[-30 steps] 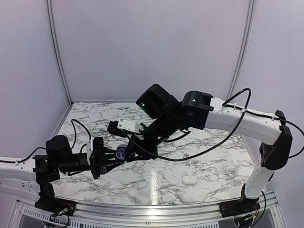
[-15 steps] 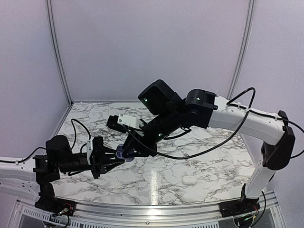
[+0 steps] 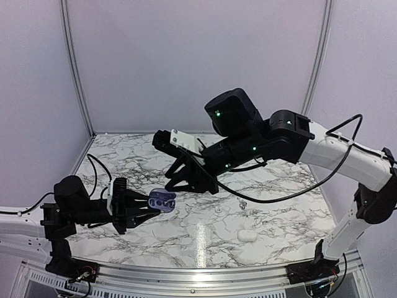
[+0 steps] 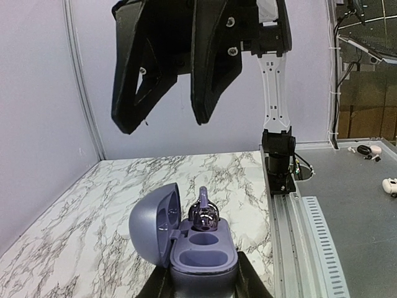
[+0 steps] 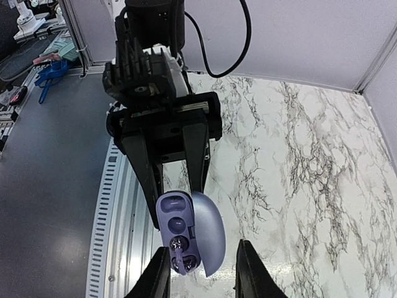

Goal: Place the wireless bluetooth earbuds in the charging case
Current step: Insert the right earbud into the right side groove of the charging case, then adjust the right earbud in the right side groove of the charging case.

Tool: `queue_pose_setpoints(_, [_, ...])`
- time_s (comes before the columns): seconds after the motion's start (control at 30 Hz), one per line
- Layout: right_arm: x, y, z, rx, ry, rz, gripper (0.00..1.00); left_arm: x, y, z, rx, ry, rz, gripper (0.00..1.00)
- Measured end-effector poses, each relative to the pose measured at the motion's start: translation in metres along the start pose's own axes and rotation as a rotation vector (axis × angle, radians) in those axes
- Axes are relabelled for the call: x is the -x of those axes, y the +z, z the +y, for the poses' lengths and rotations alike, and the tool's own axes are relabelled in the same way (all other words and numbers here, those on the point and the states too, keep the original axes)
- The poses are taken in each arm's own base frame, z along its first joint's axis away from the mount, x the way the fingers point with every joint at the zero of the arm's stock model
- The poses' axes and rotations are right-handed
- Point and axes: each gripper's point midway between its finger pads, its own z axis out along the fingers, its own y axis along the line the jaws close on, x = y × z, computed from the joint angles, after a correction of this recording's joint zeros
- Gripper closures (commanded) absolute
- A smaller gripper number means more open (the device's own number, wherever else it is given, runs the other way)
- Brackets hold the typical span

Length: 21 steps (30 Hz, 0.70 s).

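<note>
My left gripper point(image 3: 147, 204) is shut on the base of a purple charging case point(image 3: 163, 200), held above the marble with its lid point(image 4: 151, 221) swung open. One dark, shiny earbud point(image 4: 205, 215) stands in the case's far socket, stem up; the near sockets point(image 4: 203, 252) are bare. In the right wrist view the same case point(image 5: 178, 225) and earbud point(image 5: 182, 259) lie just ahead of my right gripper's fingertips, a little to the left. The right gripper point(image 3: 188, 181) hangs above and behind the case, open, with nothing between its fingers point(image 4: 139, 93).
A white pebble-shaped case point(image 3: 248, 235) lies on the marble table point(image 3: 205, 239) at the front right. Two tiny things point(image 3: 242, 202) rest on the marble right of centre. A metal rail point(image 3: 186, 272) runs along the near edge.
The right gripper has lifted up and back to the right, away from the case, leaving an earbud in it. The left gripper, still holding the case, has drawn back slightly to the left.
</note>
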Motion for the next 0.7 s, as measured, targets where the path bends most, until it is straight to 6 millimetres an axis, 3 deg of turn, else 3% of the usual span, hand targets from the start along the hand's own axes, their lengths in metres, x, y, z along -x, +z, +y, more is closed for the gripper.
queue_pose_setpoints(0.3, [-0.011,-0.027,0.019,0.030,-0.031,-0.025,0.75,0.008,-0.004,-0.006,-0.034,-0.013,-0.034,1.00])
queue_pose_setpoints(0.7, [-0.019,-0.023,0.023,0.034,-0.056,-0.004,0.86,0.006,-0.002,-0.006,-0.044,-0.023,-0.029,1.00])
